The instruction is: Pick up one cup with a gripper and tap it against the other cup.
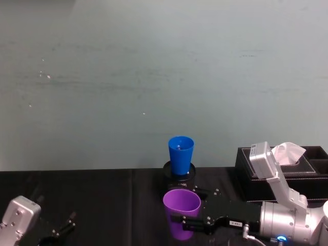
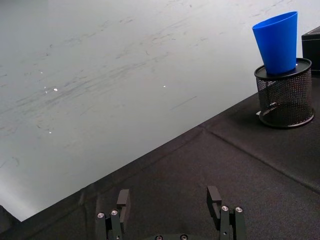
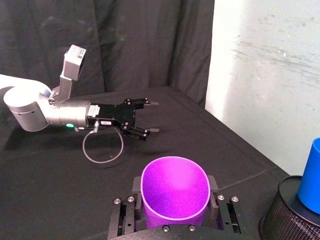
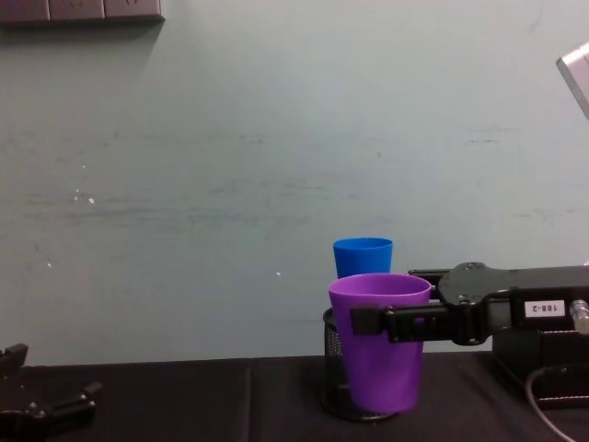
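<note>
The purple cup (image 1: 181, 207) stands upright between the fingers of my right gripper (image 1: 190, 221), which reaches in from the right and is shut on it. From the right wrist the purple cup (image 3: 175, 192) sits between both fingers (image 3: 123, 220). The blue cup (image 1: 181, 154) rests upright on top of a black mesh pen holder (image 1: 180, 172), just behind the purple cup with a small gap. From the chest, the purple cup (image 4: 379, 341) overlaps the blue cup (image 4: 363, 255) behind it. My left gripper (image 2: 168, 200) is open and empty at the table's near left.
A black tissue box (image 1: 307, 171) with white tissue stands at the right, behind my right arm. A pale wall runs along the back edge of the black tablecloth (image 1: 102, 200). A cable loop (image 3: 102, 150) hangs under the left arm.
</note>
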Tool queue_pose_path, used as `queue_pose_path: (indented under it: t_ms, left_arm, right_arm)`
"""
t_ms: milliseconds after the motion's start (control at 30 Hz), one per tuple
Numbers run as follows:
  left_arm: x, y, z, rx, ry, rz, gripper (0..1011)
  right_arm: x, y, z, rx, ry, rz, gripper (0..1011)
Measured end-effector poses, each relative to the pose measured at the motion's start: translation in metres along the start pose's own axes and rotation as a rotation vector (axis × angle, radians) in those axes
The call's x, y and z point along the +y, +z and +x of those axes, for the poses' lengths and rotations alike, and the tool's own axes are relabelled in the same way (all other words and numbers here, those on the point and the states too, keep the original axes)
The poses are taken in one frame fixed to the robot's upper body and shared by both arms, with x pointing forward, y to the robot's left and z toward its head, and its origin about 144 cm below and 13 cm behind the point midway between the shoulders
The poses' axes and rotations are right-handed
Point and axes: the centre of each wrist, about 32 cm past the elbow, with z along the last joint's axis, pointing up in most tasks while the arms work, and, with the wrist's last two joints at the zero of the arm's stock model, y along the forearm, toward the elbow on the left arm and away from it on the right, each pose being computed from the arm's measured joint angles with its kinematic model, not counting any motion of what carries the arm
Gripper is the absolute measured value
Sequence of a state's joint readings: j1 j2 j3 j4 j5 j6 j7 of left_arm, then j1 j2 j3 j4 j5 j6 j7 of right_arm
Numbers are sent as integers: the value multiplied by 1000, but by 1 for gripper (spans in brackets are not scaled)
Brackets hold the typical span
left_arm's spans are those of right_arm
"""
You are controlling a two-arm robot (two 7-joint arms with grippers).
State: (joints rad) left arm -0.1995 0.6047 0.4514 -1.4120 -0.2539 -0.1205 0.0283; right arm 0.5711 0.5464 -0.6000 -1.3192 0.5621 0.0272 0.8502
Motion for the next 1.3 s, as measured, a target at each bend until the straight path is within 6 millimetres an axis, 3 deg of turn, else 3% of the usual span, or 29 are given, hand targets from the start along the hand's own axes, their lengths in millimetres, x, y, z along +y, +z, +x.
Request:
queue_pose_path:
  t_ms: [1300]
  left_arm:
    - [0,0,0,0,0,0,1000]
  right_arm:
    - [0,0,1,0,-1,0,733]
